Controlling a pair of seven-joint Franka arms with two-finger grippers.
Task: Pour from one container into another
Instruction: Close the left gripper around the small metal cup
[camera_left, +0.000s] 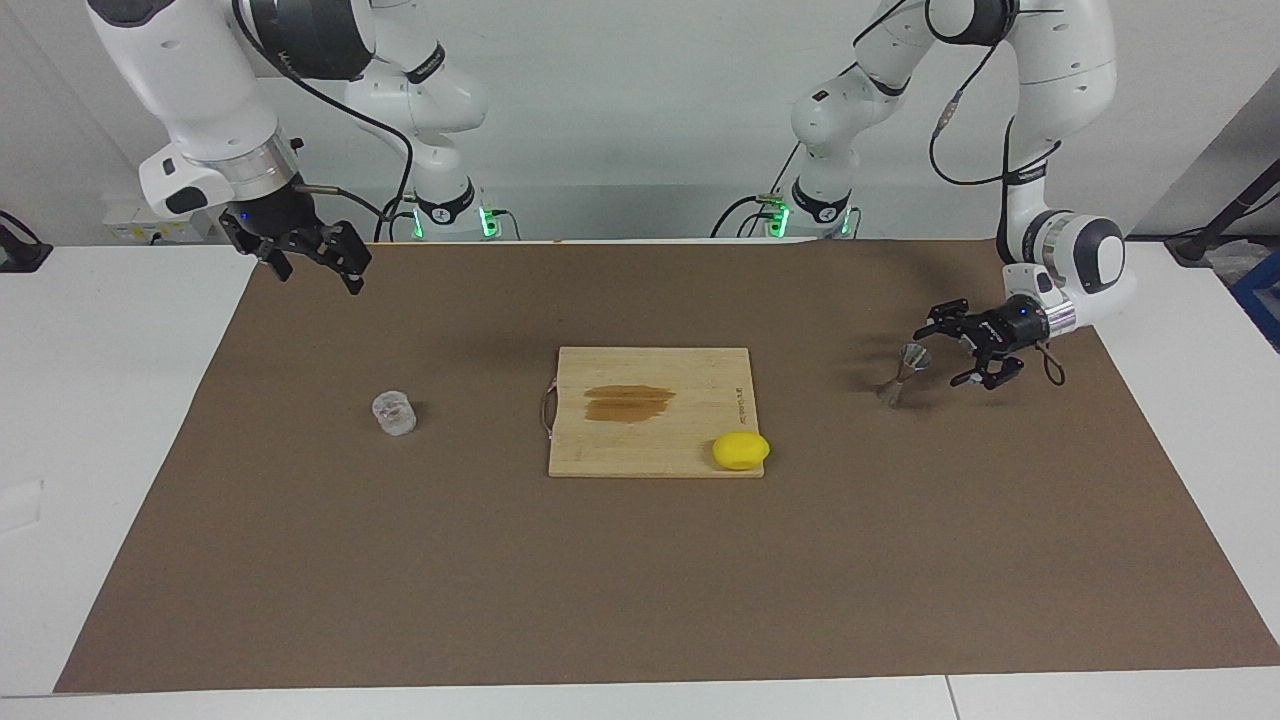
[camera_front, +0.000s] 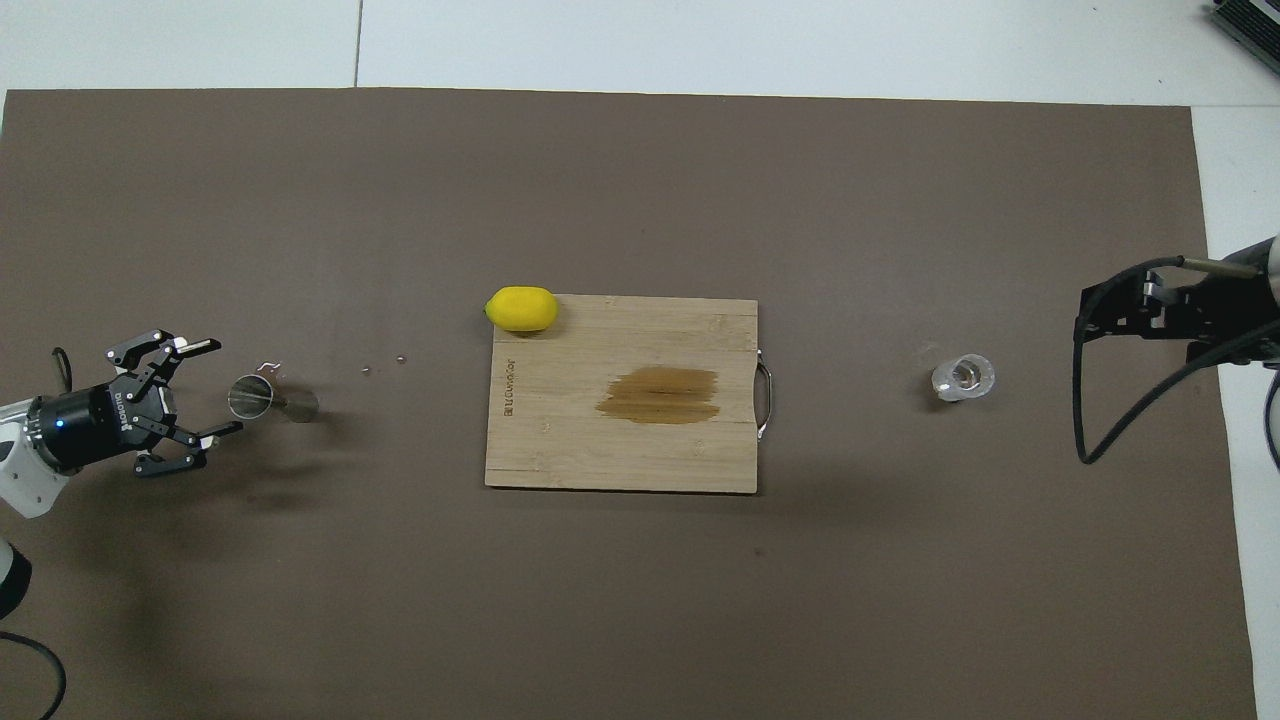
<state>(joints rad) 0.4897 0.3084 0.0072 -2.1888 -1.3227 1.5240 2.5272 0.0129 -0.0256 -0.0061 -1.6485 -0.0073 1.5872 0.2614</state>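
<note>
**Pour not yet begun**

Left claw open, level with jigger, just beside it, not gripping. Right claw open, waiting above table edge. Glass cup untouched toward right arm's end. Grasping, lifting, pouring all left.

A white desk carries a brown mat; on it stand a cutting board at mid-desk, a glass cup toward the right arm's end and a metal jigger toward the left arm's end.

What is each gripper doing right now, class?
Left gripper: open, empty, beside the jigger.
Right gripper: open, empty, waiting raised.
</note>
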